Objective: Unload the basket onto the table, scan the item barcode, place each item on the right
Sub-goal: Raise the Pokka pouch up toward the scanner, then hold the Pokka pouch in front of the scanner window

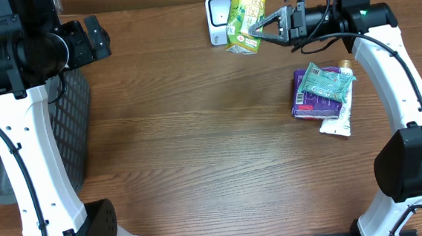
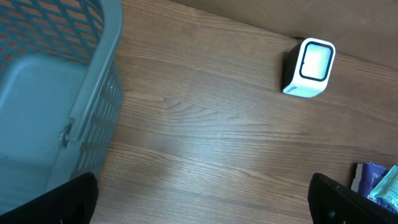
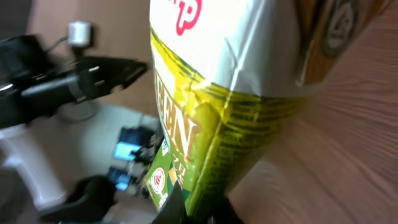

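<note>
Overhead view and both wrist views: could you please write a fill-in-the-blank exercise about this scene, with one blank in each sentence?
1. The end effector shut on the green package belongs to the ____ arm.
2. In the overhead picture, the white scanner appears just to the ____ of the green package.
3. The left arm's end effector is ____ and holds nothing.
4. The teal pouch lies on a pack whose colour is ____.

Missing words: right; left; open; purple.
</note>
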Controlling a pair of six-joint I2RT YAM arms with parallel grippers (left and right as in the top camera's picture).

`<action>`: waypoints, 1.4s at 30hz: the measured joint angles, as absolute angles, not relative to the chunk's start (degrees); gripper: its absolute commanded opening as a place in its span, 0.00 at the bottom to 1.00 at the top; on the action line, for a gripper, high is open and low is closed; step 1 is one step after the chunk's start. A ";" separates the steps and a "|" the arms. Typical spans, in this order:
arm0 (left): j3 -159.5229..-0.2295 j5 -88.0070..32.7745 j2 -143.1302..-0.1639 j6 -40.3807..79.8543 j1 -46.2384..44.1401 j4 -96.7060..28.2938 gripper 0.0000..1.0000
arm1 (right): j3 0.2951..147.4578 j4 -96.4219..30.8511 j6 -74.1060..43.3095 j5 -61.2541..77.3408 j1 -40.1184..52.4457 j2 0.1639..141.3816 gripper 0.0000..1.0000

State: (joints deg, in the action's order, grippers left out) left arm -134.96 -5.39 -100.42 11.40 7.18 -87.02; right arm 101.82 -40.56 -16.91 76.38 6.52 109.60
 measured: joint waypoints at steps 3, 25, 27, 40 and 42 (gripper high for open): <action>-134.96 -5.41 -100.42 11.40 7.18 -87.05 0.99 | 101.82 -43.42 -16.60 70.59 7.20 109.60 0.04; -134.96 -5.39 -100.42 11.40 7.18 -87.02 0.99 | 108.22 -59.53 -12.43 34.65 13.13 109.89 0.04; -134.96 -5.39 -100.42 11.40 7.18 -87.02 0.99 | 112.09 -60.97 -12.43 29.32 15.09 109.89 0.04; -134.96 -5.41 -100.42 11.40 7.18 -87.02 1.00 | 121.40 -57.82 -11.03 -7.60 24.23 110.43 0.04; -134.96 -5.41 -100.42 11.40 7.18 -87.02 1.00 | 121.43 -56.45 -10.07 -11.35 24.93 111.07 0.04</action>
State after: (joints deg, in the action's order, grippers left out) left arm -134.96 -5.41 -100.42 11.40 7.18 -87.02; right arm 121.43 -56.45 -10.07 -11.35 24.93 111.07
